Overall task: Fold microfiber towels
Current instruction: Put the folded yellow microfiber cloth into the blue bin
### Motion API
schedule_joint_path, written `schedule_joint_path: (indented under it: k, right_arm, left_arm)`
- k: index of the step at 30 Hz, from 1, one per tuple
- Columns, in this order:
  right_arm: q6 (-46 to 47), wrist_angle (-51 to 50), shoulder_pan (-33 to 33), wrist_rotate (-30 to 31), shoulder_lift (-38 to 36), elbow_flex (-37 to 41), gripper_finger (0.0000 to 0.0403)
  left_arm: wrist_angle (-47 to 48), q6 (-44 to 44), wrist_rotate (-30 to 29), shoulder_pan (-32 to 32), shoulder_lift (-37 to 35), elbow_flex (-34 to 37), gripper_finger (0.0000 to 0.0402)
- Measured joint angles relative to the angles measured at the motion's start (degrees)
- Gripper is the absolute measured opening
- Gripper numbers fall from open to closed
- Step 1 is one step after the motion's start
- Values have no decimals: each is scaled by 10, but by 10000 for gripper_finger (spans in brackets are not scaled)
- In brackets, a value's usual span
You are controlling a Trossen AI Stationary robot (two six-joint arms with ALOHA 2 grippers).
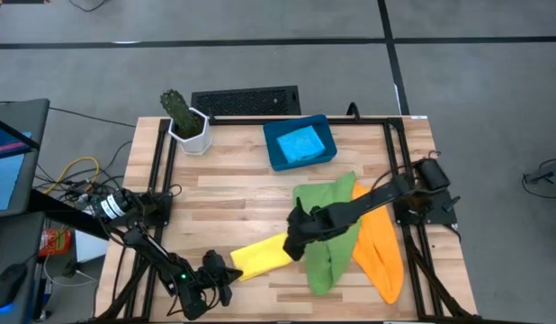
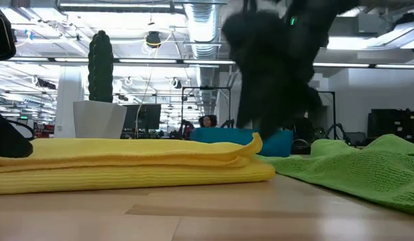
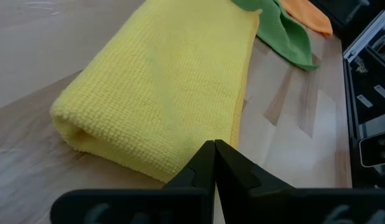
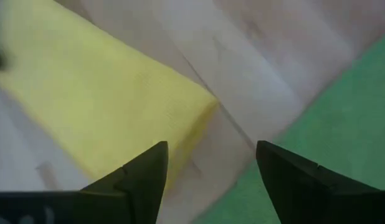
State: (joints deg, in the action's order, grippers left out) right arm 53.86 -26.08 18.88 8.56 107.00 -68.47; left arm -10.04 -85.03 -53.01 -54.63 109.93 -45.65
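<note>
The wooden table (image 1: 251, 193) carries everything, with a black frame (image 1: 161, 162) running along its sides. The right arm (image 1: 377, 200) stretches from the table's right edge toward the middle, crossing above the green towel and the orange one. The left arm (image 1: 147, 247) lies along the near left corner.

The orange towel (image 1: 381, 256) lies rumpled near the right side, its inner edge tucked under the green towel (image 1: 325, 256), which sprawls unfolded across the centre. The yellow towel (image 1: 260, 256) lies folded into a flat oblong just left of the green one; the low view shows its layers stacked neatly (image 2: 126, 167). The light blue towel (image 1: 300, 144) sits folded inside the dark blue tray (image 1: 276, 157) at the far side of the table, well apart from the others.

A potted cactus (image 1: 183, 121) stands at the far left, and a black keyboard (image 1: 246, 101) lies past the table's far edge.

The right gripper (image 4: 211, 163) hangs just above the yellow towel's corner nearest the green one, fingers (image 4: 142, 174) spread wide and holding nothing. The left gripper (image 3: 214, 163) rests at the yellow towel's other end, fingers pressed together with nothing between them
</note>
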Motion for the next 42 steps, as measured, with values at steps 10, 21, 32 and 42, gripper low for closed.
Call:
schedule_joint_path:
  k: [10, 21, 32, 42]
  right_arm:
    - [2, -17, -5, -45, 86, -60, 270]
    - [-57, -54, -28, -148, 67, -58, 270]
    - [66, -70, 9, -41, 9, -60, 270]
    - [115, -66, 21, -62, 40, -59, 319]
  left_arm:
    - [0, -3, 0, 1, 0, -2, 0]
    - [0, -5, -1, 4, 0, -2, 0]
    - [1, -13, -4, 5, -1, -2, 0]
    - [0, -25, -4, 13, -2, -3, 0]
